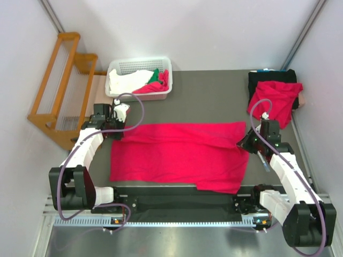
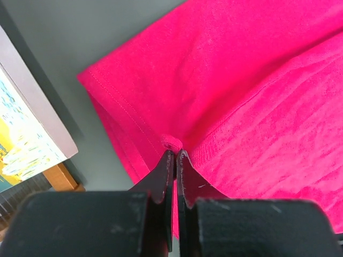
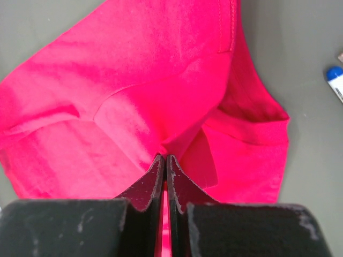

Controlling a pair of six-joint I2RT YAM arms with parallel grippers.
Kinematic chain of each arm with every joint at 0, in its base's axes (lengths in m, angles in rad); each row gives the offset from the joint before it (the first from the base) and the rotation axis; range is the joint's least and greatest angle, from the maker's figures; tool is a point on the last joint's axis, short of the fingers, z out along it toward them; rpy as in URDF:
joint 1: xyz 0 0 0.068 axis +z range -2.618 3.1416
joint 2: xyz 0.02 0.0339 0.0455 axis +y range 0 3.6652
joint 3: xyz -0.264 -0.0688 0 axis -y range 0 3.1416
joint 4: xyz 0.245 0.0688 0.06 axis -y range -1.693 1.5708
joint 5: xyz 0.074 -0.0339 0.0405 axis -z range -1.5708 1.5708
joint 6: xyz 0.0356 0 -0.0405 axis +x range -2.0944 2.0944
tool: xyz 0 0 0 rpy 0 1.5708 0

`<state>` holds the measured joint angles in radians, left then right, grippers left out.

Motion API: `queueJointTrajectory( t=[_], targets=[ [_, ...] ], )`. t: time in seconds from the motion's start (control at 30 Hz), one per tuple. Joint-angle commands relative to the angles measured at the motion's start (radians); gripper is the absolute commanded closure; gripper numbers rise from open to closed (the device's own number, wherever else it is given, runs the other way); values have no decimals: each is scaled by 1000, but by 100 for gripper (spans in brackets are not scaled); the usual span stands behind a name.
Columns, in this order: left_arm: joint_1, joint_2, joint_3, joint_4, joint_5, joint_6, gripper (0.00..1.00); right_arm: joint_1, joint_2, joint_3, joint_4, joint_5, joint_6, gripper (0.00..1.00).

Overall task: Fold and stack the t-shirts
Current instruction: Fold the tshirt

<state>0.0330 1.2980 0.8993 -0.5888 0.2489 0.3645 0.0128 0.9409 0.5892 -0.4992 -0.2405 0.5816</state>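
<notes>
The left gripper (image 2: 174, 155) is pinched together on a small tuck of red cloth at the far left corner of a t-shirt (image 1: 177, 152). The right gripper (image 3: 164, 159) is clamped the same way on the t-shirt's right edge, with a fold of fabric squeezed between its fingers. The t-shirt lies spread flat across the middle of the dark counter (image 1: 214, 96), stretched between the two arms, and its near right part hangs lower than the rest. The step in hand looks like a fold. To do it well, both arms should probably lift together, keep the cloth taut between them, and lay the held edge evenly over the opposite one so the hems line up without wrinkles. There are two grippers, both holding cloth. There are three red garments: the one being held, a second t-shirt (image 1: 276, 99) crumpled at the far right corner, and what looks like a third t-shirt (image 1: 161, 83) partly buried in a white basket (image 1: 120, 67). The basket also holds one white cloth (image 1: 126, 81) and one green cloth (image 1: 155, 76). One wooden rack (image 1: 56, 80) stands at the left.
</notes>
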Motion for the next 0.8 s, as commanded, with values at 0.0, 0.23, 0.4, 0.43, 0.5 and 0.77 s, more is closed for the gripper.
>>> queueJointTrajectory(
  t=[0.0, 0.23, 0.4, 0.43, 0.5, 0.77],
  targets=[
    [7, -31, -2, 35, -7, -7, 100, 12, -24, -8, -58, 15, -34, 100],
    [5, -52, 26, 3, -5, -7, 33, 10, -8, -25, -85, 17, -51, 60],
    [8, -72, 61, 4, -31, -21, 20, 10, -5, 92, -108, 46, -37, 44],
    [8, -69, 73, 0, -31, -30, 20, 10, -1, 116, -111, 47, -25, 43],
    [7, -66, 116, -14, -27, -41, 19, 10, 19, 197, -122, 50, -13, 38],
    [-10, -5, 227, 23, 133, -179, 8, 4, 136, 443, -37, 196, 44, 16]
  ],
)
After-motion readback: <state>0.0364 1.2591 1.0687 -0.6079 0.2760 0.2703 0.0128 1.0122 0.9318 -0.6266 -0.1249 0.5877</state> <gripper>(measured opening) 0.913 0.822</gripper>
